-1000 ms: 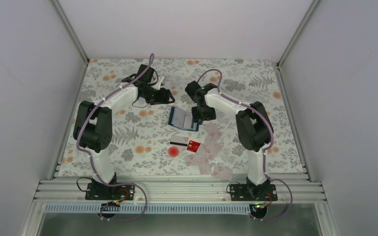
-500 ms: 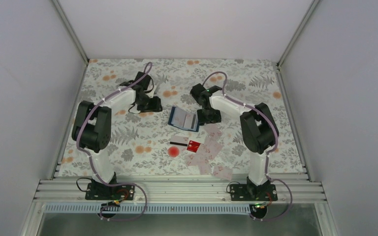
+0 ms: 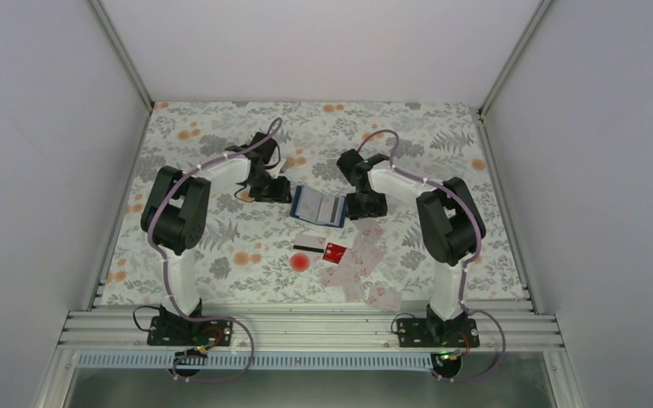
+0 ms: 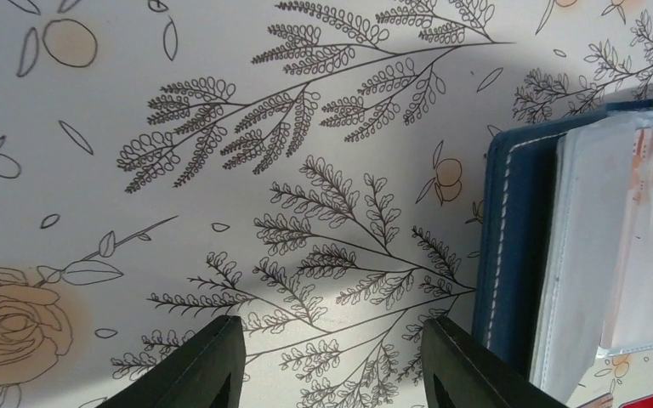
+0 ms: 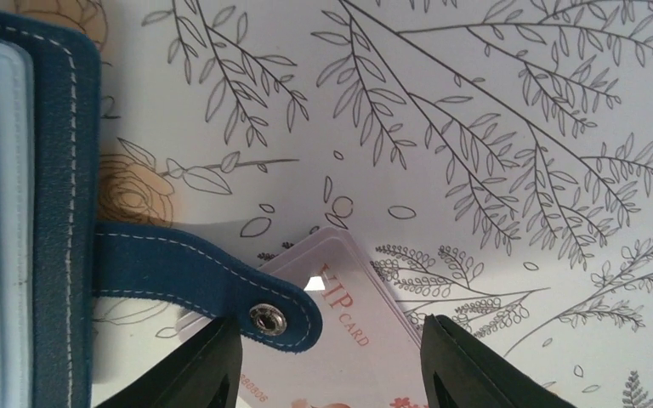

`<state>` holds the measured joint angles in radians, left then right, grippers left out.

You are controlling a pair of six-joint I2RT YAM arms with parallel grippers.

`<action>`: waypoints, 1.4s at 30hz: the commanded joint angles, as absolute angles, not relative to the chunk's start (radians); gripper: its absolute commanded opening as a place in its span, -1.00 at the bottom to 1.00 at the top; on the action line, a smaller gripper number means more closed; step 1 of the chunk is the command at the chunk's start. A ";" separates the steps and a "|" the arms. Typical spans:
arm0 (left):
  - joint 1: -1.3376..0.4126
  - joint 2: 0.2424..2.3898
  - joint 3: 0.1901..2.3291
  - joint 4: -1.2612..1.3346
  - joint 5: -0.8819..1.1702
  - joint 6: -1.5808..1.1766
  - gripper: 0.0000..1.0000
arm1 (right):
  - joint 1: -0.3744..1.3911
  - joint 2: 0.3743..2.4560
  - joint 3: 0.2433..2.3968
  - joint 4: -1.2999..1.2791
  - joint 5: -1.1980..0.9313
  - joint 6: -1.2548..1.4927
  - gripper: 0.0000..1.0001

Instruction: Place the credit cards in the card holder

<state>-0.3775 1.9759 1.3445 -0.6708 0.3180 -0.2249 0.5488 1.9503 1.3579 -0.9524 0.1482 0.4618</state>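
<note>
The card holder (image 3: 319,205) lies open on the floral cloth, dark blue with pale clear pockets. My left gripper (image 3: 281,191) is just off its left edge, open and low over bare cloth. In the left wrist view the card holder (image 4: 510,255) shows to the right of the left gripper (image 4: 336,374). My right gripper (image 3: 364,206) is at the holder's right side, open. In the right wrist view the right gripper (image 5: 332,365) straddles the snap tab (image 5: 221,280) and a pale credit card (image 5: 374,348) lying under it. More credit cards (image 3: 359,255) are scattered nearer, with a red one (image 3: 335,250).
A card with a black stripe (image 3: 309,246) and a round red spot (image 3: 300,263) sit near the red card. White walls close in the cloth on three sides. An aluminium rail (image 3: 306,327) with both arm bases runs along the near edge.
My left gripper came nearer, up to the holder's left edge, its jaws narrowing a little. My right gripper slid nearer, onto the holder's tab side. The cards stayed put.
</note>
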 commanded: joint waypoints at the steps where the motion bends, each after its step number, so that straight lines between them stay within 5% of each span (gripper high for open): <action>1: -0.387 1.991 1.359 -0.665 0.349 -0.202 0.07 | 0.536 1.957 1.348 -0.888 0.135 0.448 0.08; 26: -0.475 2.049 1.604 -0.703 0.607 -0.207 0.07 | 0.519 2.023 1.354 -0.849 0.097 0.401 0.06; 31: -0.432 2.006 1.556 -0.712 0.383 -0.299 -0.01 | 0.515 2.020 1.350 -0.848 0.093 0.393 0.05; 42: -0.316 2.001 1.396 -0.716 0.311 -0.221 -0.01 | 0.510 2.031 1.359 -0.849 0.082 0.369 0.04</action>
